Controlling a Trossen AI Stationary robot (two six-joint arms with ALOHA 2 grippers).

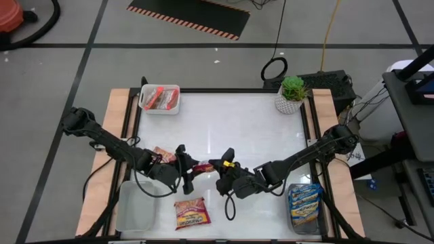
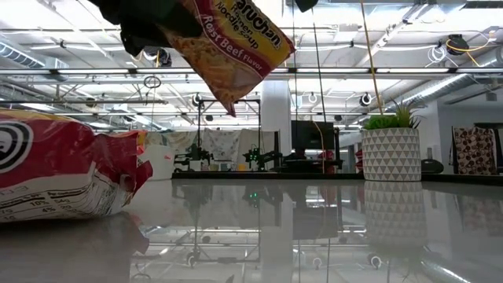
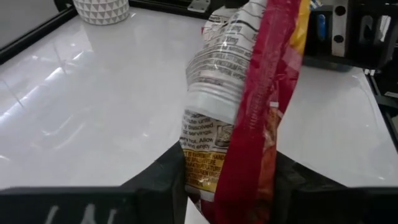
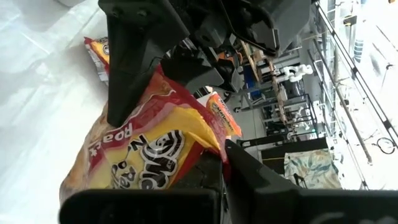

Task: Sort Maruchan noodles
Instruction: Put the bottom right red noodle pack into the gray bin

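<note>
A dark red Maruchan packet (image 1: 203, 165), printed "Roast Beef Flavor" (image 2: 236, 47), hangs in the air between my two grippers over the table's near middle. My left gripper (image 1: 188, 166) is shut on it from the left, and my right gripper (image 1: 218, 169) is shut on it from the right. A second packet (image 1: 192, 211) lies flat on the table near the front edge and shows in the low view (image 2: 63, 173). A third packet (image 1: 161, 154) lies beside my left arm. My left gripper pinches the packet's left end (image 3: 217, 168) between its two fingers (image 3: 168, 177), coming level from the table's left. The packet stands on edge between them, lifted clear of the table. My right gripper pinches the packet's opposite edge near a corner (image 4: 199, 146) between its two fingers (image 4: 249, 177), coming level from the table's right. My left gripper's finger (image 4: 134, 62) lies on the same packet just beyond. The packet is clear of the table.
A white bin (image 1: 160, 99) with red packets stands at the far left. A bin (image 1: 305, 207) with blue packets stands at the near right, and a clear bin (image 1: 135, 203) at the near left. A potted plant (image 1: 291, 95) stands at the far right.
</note>
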